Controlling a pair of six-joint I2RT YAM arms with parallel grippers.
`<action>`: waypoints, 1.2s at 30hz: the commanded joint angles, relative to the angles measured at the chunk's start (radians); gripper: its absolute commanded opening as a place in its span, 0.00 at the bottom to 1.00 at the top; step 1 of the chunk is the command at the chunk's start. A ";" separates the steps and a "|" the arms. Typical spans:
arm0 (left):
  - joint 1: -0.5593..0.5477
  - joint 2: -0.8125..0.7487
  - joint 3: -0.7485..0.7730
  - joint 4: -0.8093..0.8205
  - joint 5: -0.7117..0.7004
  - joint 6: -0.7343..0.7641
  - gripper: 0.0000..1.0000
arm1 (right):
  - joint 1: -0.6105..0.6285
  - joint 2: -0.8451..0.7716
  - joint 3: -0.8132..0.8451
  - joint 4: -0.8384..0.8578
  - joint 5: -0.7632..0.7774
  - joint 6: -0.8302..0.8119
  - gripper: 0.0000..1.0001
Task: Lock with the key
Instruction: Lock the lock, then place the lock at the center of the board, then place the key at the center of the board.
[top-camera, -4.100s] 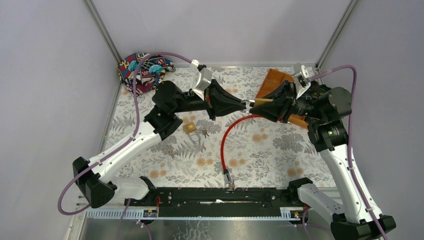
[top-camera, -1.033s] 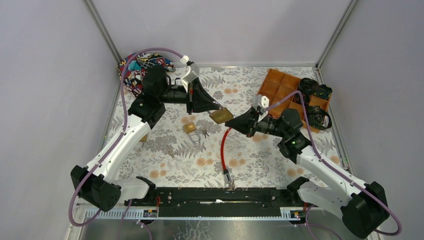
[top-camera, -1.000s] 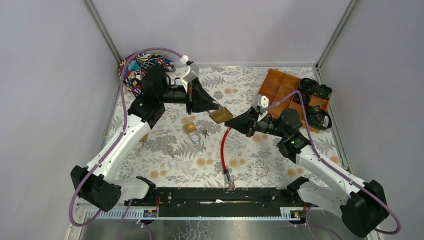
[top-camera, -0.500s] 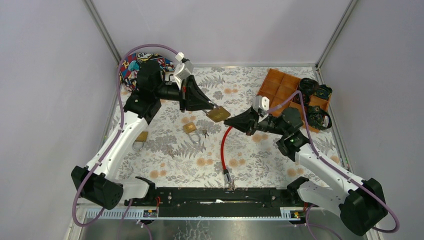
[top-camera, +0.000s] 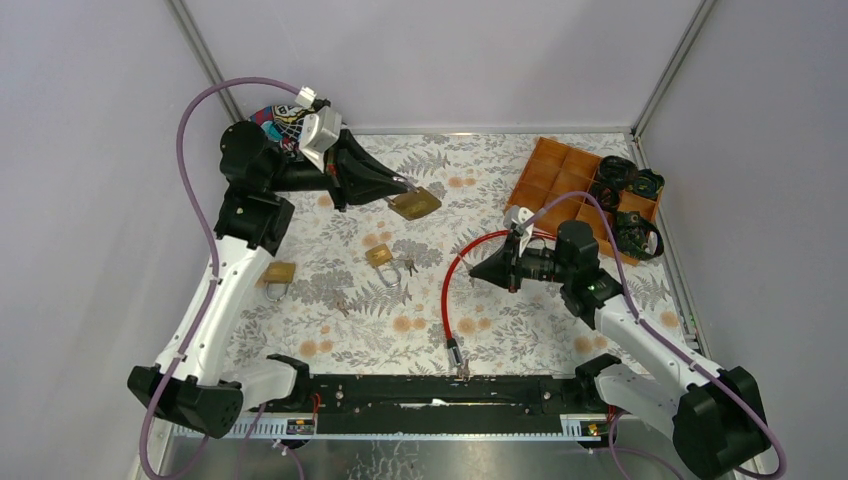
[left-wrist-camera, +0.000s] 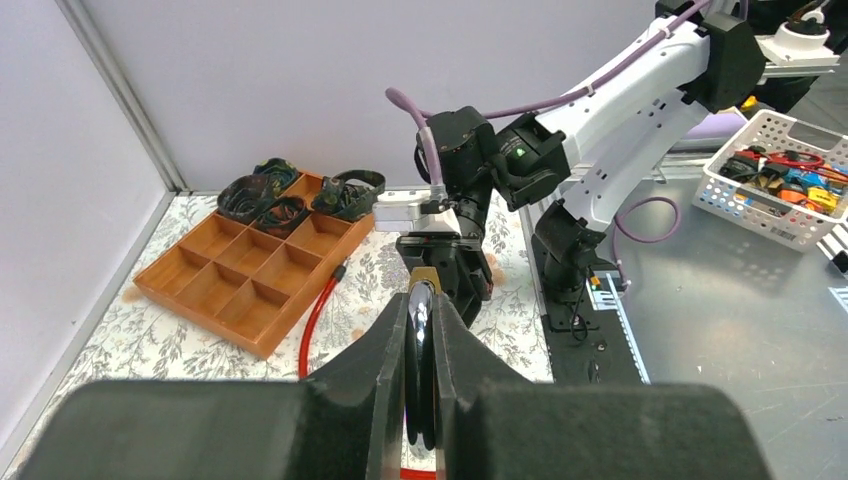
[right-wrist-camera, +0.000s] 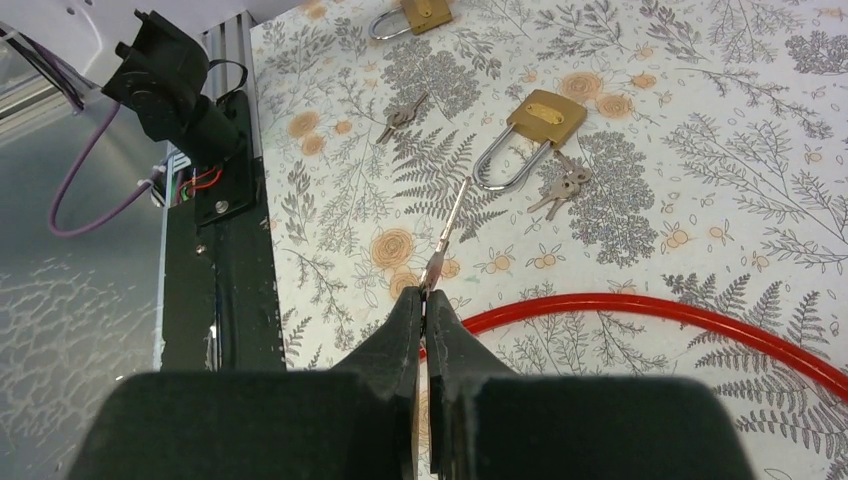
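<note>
While my left arm reaches out from the back left corner in the overhead view, my left gripper (top-camera: 398, 188) is clamped on a brass padlock (top-camera: 416, 204), which juts from my fingertips toward the middle of the table (top-camera: 560, 300). My right gripper (top-camera: 476, 273) sits well apart from it, nearer the front, beside a looping red cable (top-camera: 446, 290); whatever it holds is too small to make out here. A second padlock (top-camera: 379, 255) lies between my two grippers, and a third padlock (top-camera: 279, 272) lies to the left. An orange tray (top-camera: 556, 172) stands at the back right.

From my left wrist, my fingers (left-wrist-camera: 385, 345) pinch the silver shackle of the padlock (left-wrist-camera: 421, 345), seen edge-on. Beyond it, my right arm faces me, with the orange tray (left-wrist-camera: 250, 290) to the left and the red cable (left-wrist-camera: 315, 318) beside it.

From my right wrist, my fingers (right-wrist-camera: 402, 325) are squeezed together on a thin silver key (right-wrist-camera: 448, 228), which points out ahead over the flowered surface. Past its tip lies the second padlock (right-wrist-camera: 541, 118), shackle open toward me, with a small bunch of keys (right-wrist-camera: 560, 190) just beside it. The third padlock (right-wrist-camera: 424, 13) shows at the top edge, and the red cable (right-wrist-camera: 640, 308) curves off to the right.
</note>
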 joint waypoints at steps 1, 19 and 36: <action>0.007 -0.031 -0.003 0.016 -0.146 -0.025 0.00 | -0.001 -0.005 0.066 -0.001 0.014 0.034 0.00; 0.424 0.155 -0.418 -0.012 -0.640 -0.113 0.00 | 0.313 1.012 0.757 0.396 0.310 0.747 0.00; 0.625 0.478 -0.463 0.056 -0.669 -0.255 0.00 | 0.429 1.517 1.294 0.113 0.447 0.982 0.00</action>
